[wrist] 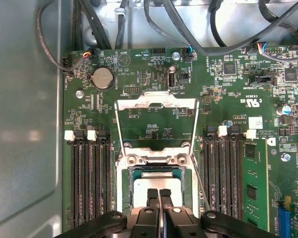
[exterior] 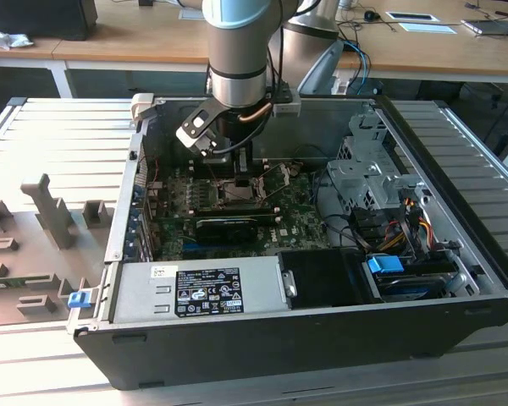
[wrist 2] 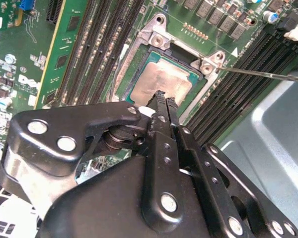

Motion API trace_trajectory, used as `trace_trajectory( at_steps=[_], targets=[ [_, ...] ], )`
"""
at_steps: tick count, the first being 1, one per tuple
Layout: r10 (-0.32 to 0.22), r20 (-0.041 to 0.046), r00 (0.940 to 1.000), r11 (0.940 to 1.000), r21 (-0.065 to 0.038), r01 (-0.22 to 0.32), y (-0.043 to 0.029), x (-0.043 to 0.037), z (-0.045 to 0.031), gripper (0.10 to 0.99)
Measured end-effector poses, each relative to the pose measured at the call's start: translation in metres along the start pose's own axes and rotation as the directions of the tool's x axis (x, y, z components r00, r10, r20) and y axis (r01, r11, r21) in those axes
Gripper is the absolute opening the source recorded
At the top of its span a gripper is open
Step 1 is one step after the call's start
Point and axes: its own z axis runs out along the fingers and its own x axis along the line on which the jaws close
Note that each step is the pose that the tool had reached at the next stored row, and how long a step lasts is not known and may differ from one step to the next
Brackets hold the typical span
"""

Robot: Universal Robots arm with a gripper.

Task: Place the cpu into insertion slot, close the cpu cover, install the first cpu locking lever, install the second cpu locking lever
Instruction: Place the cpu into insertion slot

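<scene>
The hand [wrist 2: 166, 99] had its two black fingers drawn together, tips nearly meeting with only a thin slit between them, and nothing was gripped. It was poised right over the cpu [wrist 2: 161, 79]; whether the tips touched the metal top I cannot tell. The cpu lay flat in its socket [wrist: 124, 173], dull silver face up, squared within the frame.

The cpu cover [wrist: 156, 100] was swung open, off the socket and hinged at its far edge, with green board showing through its square cut-out. A thin metal rod [wrist 2: 268, 74] ran out from one corner of the socket across the neighbouring memory slots [wrist: 228, 173]; more black slots flanked the socket on the other side. Beyond the open cover, a round coin battery [wrist: 102, 78] sat on the motherboard [wrist: 139, 64], and dark cables looped past the board's far edge.

In the exterior view the arm [exterior: 237, 51] came straight down into an open black computer case [exterior: 279, 347]. A silver power supply [exterior: 195, 292] lay along the case's near wall and a metal drive cage [exterior: 364, 178] stood towards the exterior view's right. The case rested on a ribbed grey tabletop [exterior: 51, 144].
</scene>
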Motion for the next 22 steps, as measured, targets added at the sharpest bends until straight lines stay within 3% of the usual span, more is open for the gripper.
trace_trajectory(
  at_steps=[22],
  targets=[
    [0.0,0.0001,1.0,1.0,0.0,0.0,0.0005,0.0002,-0.0064,0.153]
  ],
)
